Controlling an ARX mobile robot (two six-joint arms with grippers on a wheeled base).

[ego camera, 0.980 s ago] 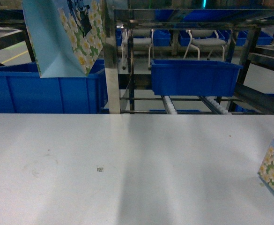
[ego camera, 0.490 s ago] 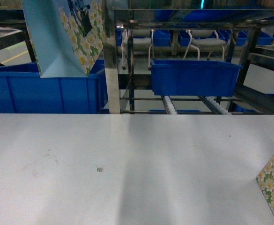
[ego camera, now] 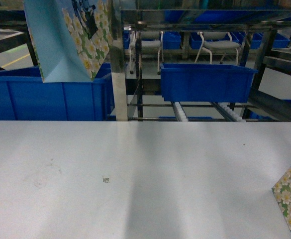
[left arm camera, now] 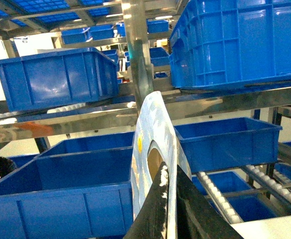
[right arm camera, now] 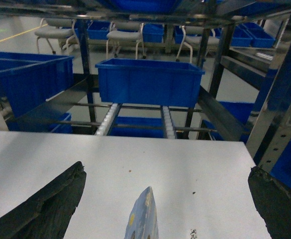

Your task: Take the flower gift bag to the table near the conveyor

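Nearest us, the white surface [ego camera: 150,174] lies bare except for a second flowered bag [ego camera: 290,196] at its right edge, seen edge-on between our right pincer [right arm camera: 150,199] and its wide-open jaws, which touch nothing. Farther off, our left pincer [left arm camera: 167,209] is clamped on the flower gift bag [ego camera: 68,37], pale blue with white daisies, hanging high in front of the blue bins [ego camera: 46,97]. The conveyor [ego camera: 182,112] lies beyond. We judge lowering and release remain.
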